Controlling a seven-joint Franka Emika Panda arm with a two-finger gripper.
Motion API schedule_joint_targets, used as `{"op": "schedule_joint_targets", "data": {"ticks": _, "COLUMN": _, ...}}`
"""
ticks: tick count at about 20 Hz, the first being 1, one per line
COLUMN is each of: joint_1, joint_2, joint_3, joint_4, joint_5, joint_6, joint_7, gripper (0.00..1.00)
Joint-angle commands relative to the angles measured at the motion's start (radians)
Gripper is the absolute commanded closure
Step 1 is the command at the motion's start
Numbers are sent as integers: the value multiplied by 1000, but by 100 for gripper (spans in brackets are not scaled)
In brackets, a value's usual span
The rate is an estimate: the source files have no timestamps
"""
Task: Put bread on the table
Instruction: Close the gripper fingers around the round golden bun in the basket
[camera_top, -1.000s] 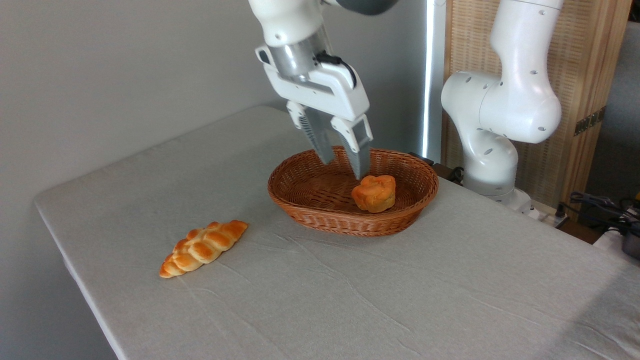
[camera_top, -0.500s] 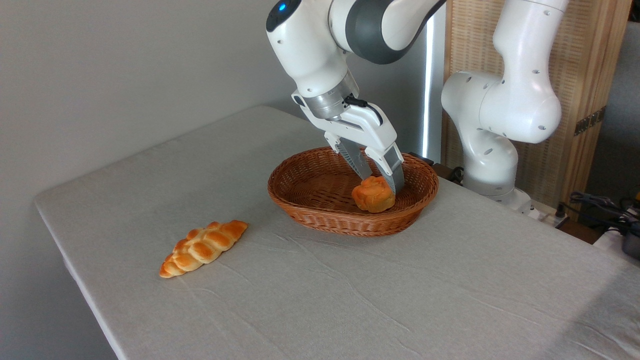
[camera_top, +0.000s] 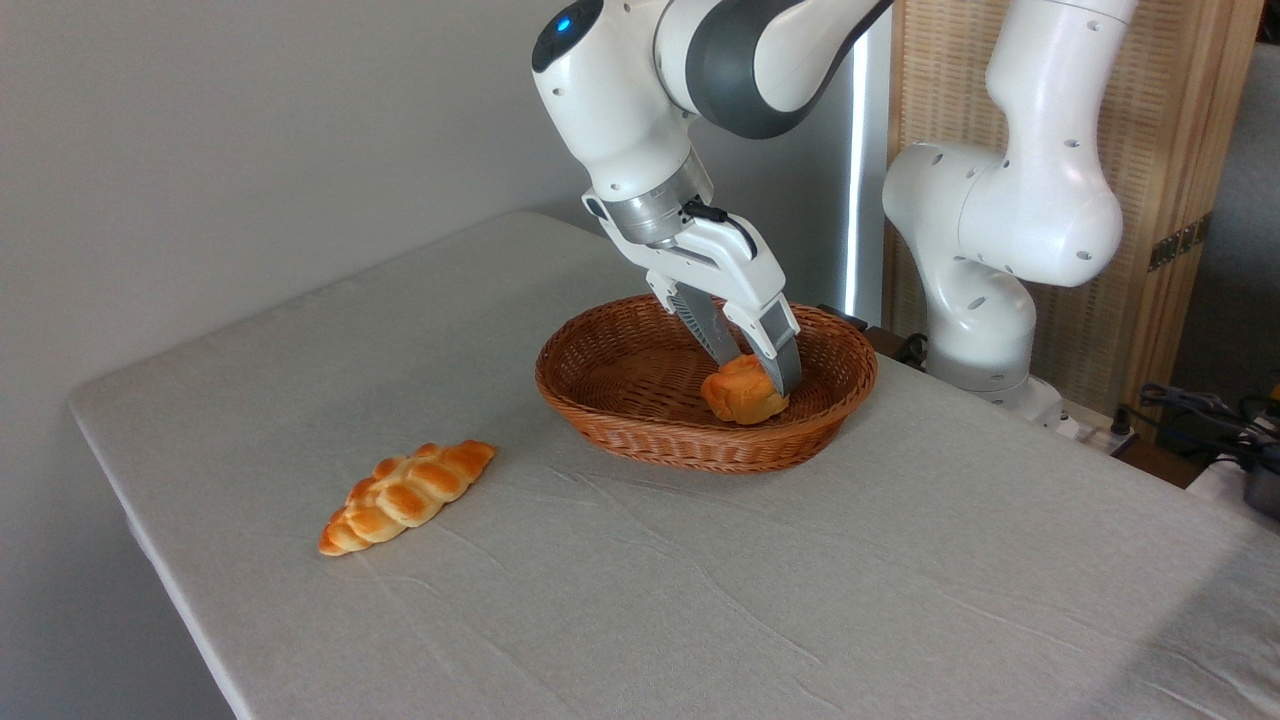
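Since earlier: end effector (camera_top: 758, 372) lowered, fingers still open around bread (camera_top: 742, 392). Bread sits tilted inside basket (camera_top: 640, 425), fingers at its top for lifting onto surface (camera_top: 800, 590).

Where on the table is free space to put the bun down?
The table is bare in front of the basket and to the right of the braided loaf, up to the near edge. Also behind the loaf, left of the basket. Crowded only inside the basket, around the gripper and bun.
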Motion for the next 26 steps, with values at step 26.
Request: {"op": "schedule_joint_targets", "data": {"ticks": 26, "joint_1": -11, "joint_2": 8, "joint_3": 11, "joint_4": 44, "joint_5": -28, "joint_6": 46, "joint_7": -5, "gripper": 0}}
